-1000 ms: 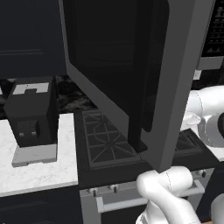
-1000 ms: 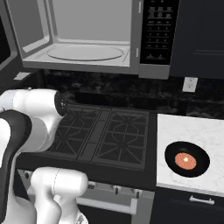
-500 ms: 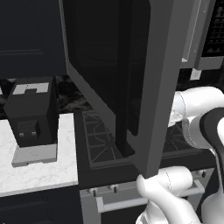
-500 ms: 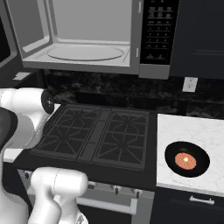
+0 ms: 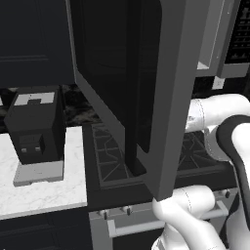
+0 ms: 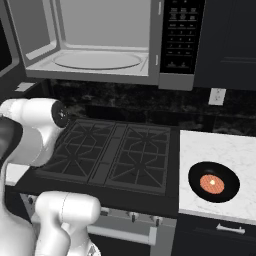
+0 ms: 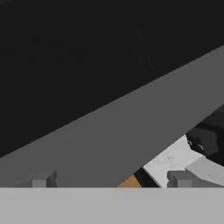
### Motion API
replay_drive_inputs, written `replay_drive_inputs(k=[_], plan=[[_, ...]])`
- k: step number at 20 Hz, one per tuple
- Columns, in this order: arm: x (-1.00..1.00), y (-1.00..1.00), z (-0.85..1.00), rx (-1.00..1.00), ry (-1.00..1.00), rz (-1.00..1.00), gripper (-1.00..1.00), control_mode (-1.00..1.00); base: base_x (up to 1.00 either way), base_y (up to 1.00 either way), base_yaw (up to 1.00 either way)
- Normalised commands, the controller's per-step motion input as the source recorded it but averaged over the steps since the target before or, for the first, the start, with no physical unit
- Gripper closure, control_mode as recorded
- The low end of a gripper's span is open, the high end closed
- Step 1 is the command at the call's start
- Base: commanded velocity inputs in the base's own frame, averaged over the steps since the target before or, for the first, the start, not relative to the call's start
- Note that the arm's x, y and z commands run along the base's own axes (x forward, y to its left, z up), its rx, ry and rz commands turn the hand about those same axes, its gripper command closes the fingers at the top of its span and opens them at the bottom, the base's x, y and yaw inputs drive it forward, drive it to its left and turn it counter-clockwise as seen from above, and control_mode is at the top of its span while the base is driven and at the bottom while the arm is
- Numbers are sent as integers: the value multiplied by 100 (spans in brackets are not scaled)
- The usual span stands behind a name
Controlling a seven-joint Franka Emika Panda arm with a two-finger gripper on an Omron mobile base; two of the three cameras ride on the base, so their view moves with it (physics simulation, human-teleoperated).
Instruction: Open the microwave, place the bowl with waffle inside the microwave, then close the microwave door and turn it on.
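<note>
The microwave (image 6: pixel 110 42) stands open above the stove (image 6: pixel 112 155); the bowl with waffle (image 6: pixel 213 182) sits on the right counter (image 6: pixel 220 150).

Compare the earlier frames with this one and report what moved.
The white arm pulled back toward the left in the right base view, its wrist leaving the stove. The microwave door swung slightly wider in the left base view. Nothing was grasped; the fingers stand open, facing the door. The microwave cavity, the bowl with waffle and the coffee machine stayed put.
</note>
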Motion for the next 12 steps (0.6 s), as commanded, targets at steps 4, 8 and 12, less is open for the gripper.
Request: replay_drive_inputs(k=[4, 8, 12], plan=[[100, -92, -43, -19, 3, -30, -100, -100, 0, 0, 0], [100, -100, -84, -11, 0, -21, -100, -100, 0, 0, 0], [91, -100, -69, -16, 2, -33, -100, -100, 0, 0, 0]])
